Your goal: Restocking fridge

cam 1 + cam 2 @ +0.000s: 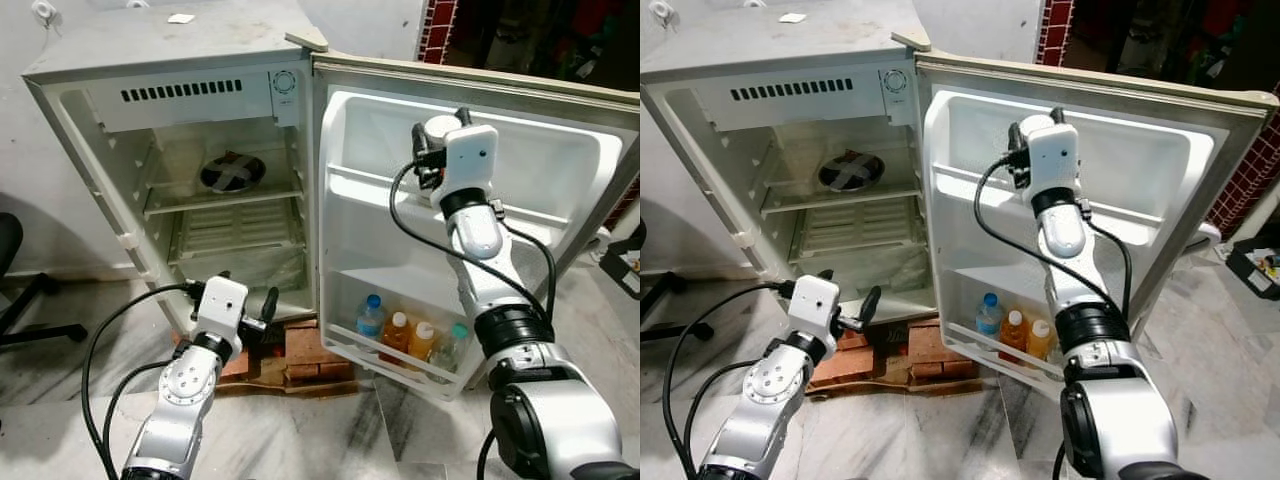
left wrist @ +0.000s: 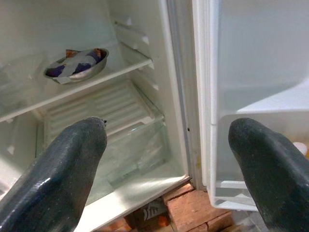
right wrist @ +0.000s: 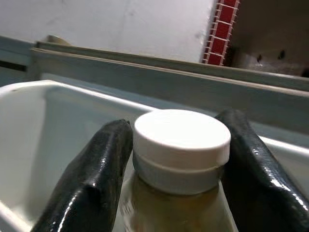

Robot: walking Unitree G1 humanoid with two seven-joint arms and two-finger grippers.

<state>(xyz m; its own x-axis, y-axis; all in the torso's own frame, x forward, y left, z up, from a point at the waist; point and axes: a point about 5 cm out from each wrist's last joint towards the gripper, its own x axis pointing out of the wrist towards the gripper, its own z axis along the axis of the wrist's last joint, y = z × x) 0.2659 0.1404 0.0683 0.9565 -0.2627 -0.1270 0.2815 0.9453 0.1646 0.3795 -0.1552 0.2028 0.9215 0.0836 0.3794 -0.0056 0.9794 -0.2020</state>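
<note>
- Right gripper [image 3: 178, 164] raised high at the open fridge door [image 1: 560, 150], clamped on a bottle [image 3: 181, 145] just below its white cap, one black finger on each side of the neck.
- Bottle held upright between the fingers [image 3: 96, 179], pale amber liquid visible under the cap; upper door shelf [image 1: 370, 185] just below and ahead of the gripper, looking free to receive it.
- Likely a full drink bottle: moderately heavy, stiff plastic, smooth and possibly slick. Hold at the neck probably secure because the cap's lip stops it sliding down, but the body may swing if moved fast.
- Better to lower slowly and let the base settle on the shelf before loosening; a tilted base could tip against the shelf rail.
- Well below the right gripper, bottom door shelf [image 1: 345, 350] already stocked: a blue-capped bottle [image 1: 371, 318], two orange-coloured bottles [image 1: 398, 335], and a green-capped one [image 1: 452, 345].
- Left gripper [image 2: 169, 169] low in front of the fridge [image 1: 170, 130], fingers spread apart and holding nothing; ahead of it the inner shelves, with a foil-covered bowl [image 2: 77, 65] above and beyond, bricks [image 2: 193, 212] under the cabinet just below.
- Judged stage: placing this bottle in the door, more restocking probably to follow.
</note>
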